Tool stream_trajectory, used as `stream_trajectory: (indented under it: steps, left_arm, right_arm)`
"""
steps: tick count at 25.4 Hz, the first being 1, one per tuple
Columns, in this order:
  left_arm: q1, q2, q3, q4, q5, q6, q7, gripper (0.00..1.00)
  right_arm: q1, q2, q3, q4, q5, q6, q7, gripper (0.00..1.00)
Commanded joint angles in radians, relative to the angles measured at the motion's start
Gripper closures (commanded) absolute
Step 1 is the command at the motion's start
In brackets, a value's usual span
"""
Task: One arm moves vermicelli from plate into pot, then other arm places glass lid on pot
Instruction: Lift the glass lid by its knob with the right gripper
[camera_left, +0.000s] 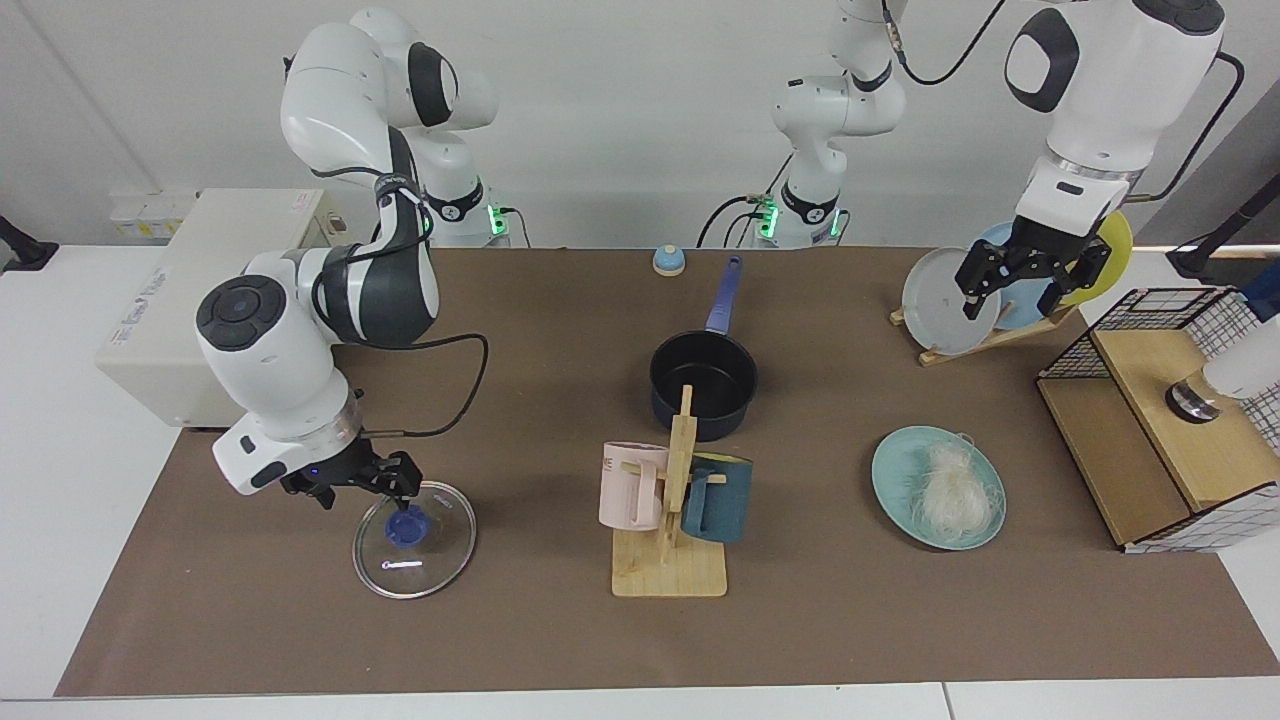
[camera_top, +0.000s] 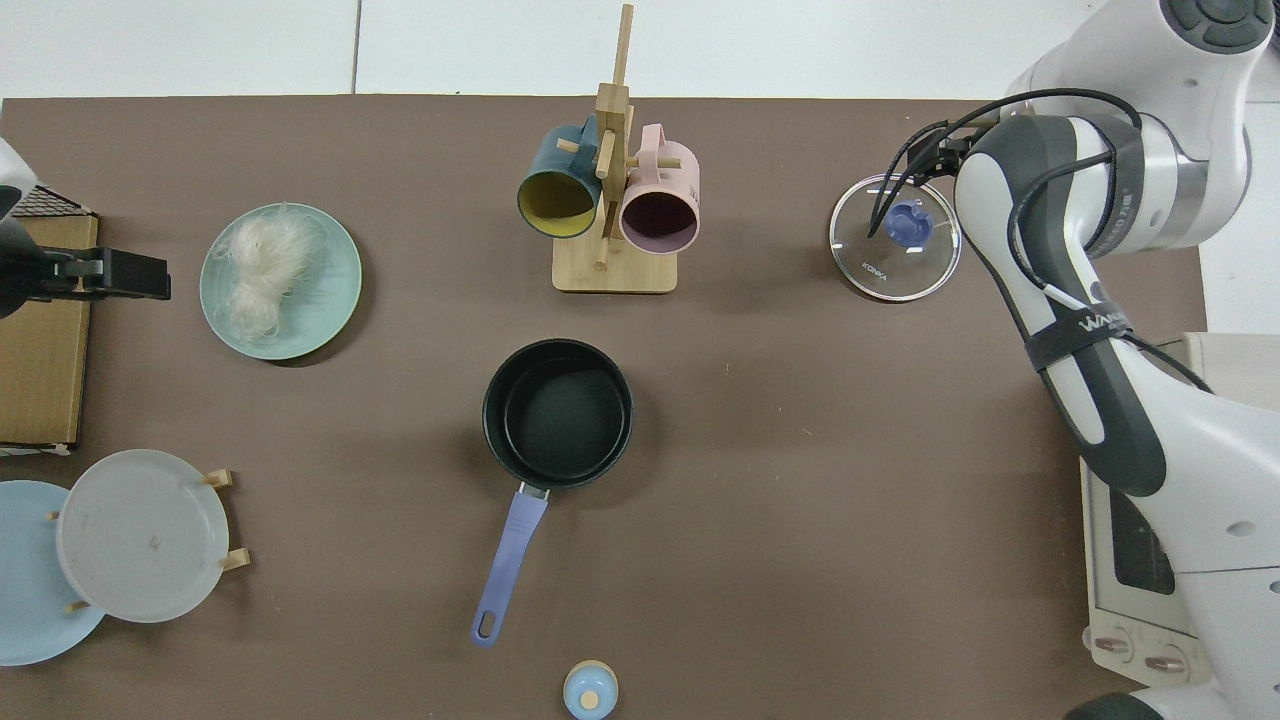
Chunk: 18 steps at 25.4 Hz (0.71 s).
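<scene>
- Right gripper (camera_left: 365, 491) hangs spread apart over the glass lid (camera_left: 414, 539), beside its blue knob.
- Left gripper (camera_left: 1020, 285), fingers apart, waits by the plate rack (camera_left: 985, 338).
- Vermicelli (camera_left: 946, 487) lies on the plate (camera_left: 890, 465); pot (camera_left: 703, 385) at tabletop centre.

Right end effector (camera_left: 362, 487) partly visible from above

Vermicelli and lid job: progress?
Nothing done: the whitish vermicelli tangle sits on the round teal plate; the navy saucepan is empty. In hand: the right gripper, open, by the clear glass lid. The left gripper waits, open. Both steps remain.
</scene>
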Motion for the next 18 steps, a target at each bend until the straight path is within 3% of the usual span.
stream_trajectory:
  steps: [1, 6, 18]
  left_arm:
    - [0.011, -0.012, -0.005, -0.011, -0.007, -0.011, 0.0, 0.0]
    - [0.011, -0.012, -0.005, -0.011, -0.007, -0.011, 0.0, 0.0]
    - [0.011, -0.012, -0.005, -0.011, -0.007, -0.011, 0.0, 0.0]
  right_arm:
    - [-0.007, 0.001, 0.004, -0.013, 0.018, 0.027, -0.013, 0.0]
    - [-0.009, -0.018, 0.004, -0.059, 0.008, 0.093, -0.016, 0.0]
    - [-0.018, -0.025, 0.004, -0.091, 0.005, 0.101, -0.023, 0.0]
